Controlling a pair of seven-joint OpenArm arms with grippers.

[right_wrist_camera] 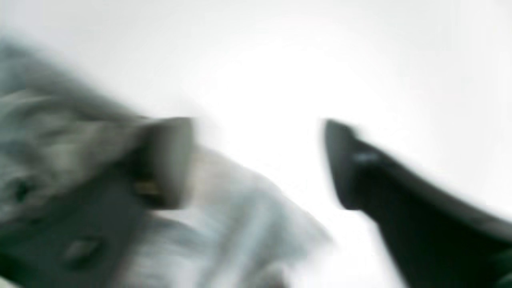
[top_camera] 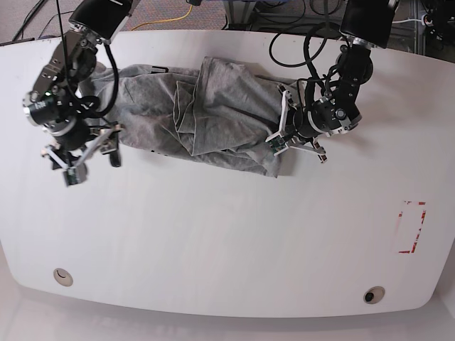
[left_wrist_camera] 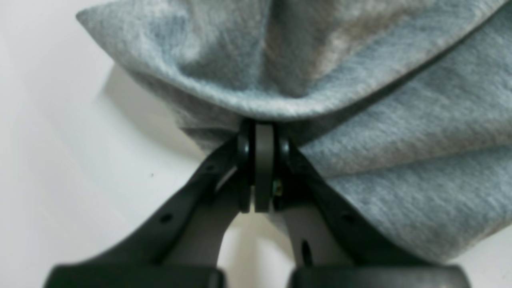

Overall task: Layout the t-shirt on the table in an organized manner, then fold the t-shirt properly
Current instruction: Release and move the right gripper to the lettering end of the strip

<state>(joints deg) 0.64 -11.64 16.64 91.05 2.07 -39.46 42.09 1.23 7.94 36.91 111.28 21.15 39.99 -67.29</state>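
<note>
Tabletop (top_camera: 227, 241) carries the crumpled shirt (top_camera: 213, 117) across its far half, where the left end effector (left_wrist_camera: 262, 132) is clamped shut on a fold while the right end effector (top_camera: 89, 153) gapes wide, empty, at the opposite end.

Crumpled grey t-shirt (top_camera: 206, 114) across the white table (top_camera: 227, 234), between both arms.
</note>
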